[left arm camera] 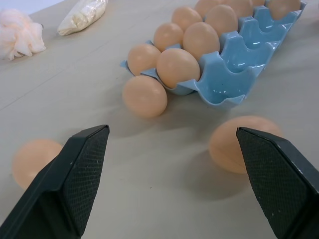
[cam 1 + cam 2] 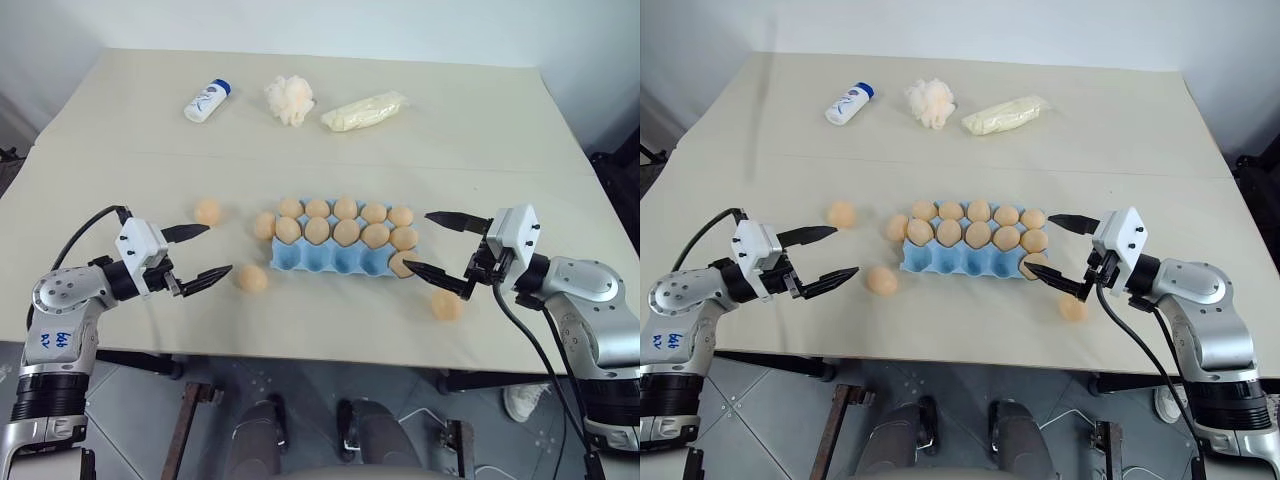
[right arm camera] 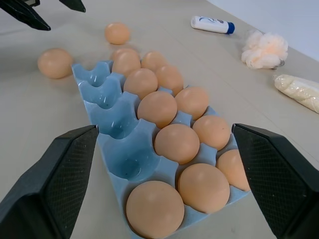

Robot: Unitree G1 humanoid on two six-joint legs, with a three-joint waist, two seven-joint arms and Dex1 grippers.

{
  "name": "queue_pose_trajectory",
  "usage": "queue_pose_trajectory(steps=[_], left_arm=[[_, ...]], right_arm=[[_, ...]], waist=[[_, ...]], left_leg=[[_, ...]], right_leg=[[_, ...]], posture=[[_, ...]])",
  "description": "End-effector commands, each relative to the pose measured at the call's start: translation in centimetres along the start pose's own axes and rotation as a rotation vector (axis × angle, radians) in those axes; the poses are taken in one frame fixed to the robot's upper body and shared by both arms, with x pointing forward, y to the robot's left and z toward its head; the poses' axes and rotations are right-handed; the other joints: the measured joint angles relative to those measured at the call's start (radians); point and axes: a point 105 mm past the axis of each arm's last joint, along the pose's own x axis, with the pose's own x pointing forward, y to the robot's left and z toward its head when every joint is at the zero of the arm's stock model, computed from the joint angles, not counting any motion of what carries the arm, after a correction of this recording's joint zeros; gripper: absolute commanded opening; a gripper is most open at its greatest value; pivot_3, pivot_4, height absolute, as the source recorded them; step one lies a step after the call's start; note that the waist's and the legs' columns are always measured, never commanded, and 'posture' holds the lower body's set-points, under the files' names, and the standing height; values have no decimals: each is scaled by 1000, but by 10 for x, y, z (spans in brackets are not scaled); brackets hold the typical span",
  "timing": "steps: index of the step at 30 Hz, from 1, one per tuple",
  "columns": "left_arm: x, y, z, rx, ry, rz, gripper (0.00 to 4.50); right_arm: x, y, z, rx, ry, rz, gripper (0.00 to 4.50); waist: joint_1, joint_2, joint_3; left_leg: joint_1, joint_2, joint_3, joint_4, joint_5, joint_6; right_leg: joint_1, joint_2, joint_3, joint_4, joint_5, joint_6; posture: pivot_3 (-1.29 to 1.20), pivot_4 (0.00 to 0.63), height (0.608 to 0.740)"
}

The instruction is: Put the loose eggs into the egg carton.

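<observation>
The light blue moulded egg carton [image 2: 335,258] lies between the two grippers, eleven cups filled and four near-row cups bare. Four pale orange-tan loose eggs [image 2: 252,278] are left on the bench [image 2: 450,140]. Both left gripper [image 2: 199,251] and right gripper [image 2: 438,246] jaws stand wide, holding nothing.

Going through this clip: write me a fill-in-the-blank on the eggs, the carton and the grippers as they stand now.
1. The egg carton has ___ empty cups, all in the row nearest the robot.
2. ___ loose eggs lie on the table outside the carton.
3. The left gripper and the right gripper are both ___, holding nothing.
4. The white bottle at the far side has a ___ cap.

Missing words: four; four; open; blue
</observation>
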Motion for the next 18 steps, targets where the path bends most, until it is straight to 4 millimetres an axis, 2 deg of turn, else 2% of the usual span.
queue_pose_trajectory(steps=[1, 5, 10, 12, 15, 17, 18], left_arm=[[0, 5, 16, 48, -35, 6, 4347], [16, -6, 35, 20, -110, -86, 4347], [32, -26, 43, 17, -142, -242, 4347], [37, -36, 39, 46, -129, -310, 4347], [41, -46, 33, 71, -113, -380, 4347], [43, -49, 32, 78, -111, -406, 4347], [46, -53, 29, 92, -104, -431, 4347]], right_arm=[[0, -1, 12, -40, -38, -10, 4500], [-17, -9, 13, -38, -29, -90, 4500], [-60, -11, 7, -57, 43, -198, 4500], [-81, -5, -1, -57, 107, -229, 4500], [-102, 10, -13, -39, 185, -232, 4500], [-109, 18, -18, -24, 212, -232, 4500], [-115, 24, -27, 4, 236, -238, 4500]], waist=[[0, 0, 0], [6, 0, 0], [8, 0, 0], [9, 0, 0], [5, 0, 0], [-1, 0, 0], [-5, 0, 0]], left_leg=[[0, 0, 0, 0, 0, 0], [0, 0, 0, 2, 0, 0], [0, 0, -1, 5, -1, 1], [0, -1, -1, 5, 0, 1], [0, 0, -1, 6, 0, 3], [1, 0, -1, 7, 0, 3], [1, 0, -1, 7, 0, 2]], right_leg=[[0, 0, 0, 0, 0, 0], [0, 0, 0, 2, 0, 0], [2, 0, -1, 2, 0, 1], [2, 0, -1, 2, 0, 1], [2, 1, -1, 3, 0, 1], [2, 1, 0, 4, 0, 1], [2, 2, 0, 4, 0, 1]], posture=[[0, 150, 740], [0, 150, 740], [0, 150, 740], [0, 150, 740], [0, 150, 740], [0, 150, 740], [0, 150, 740]])
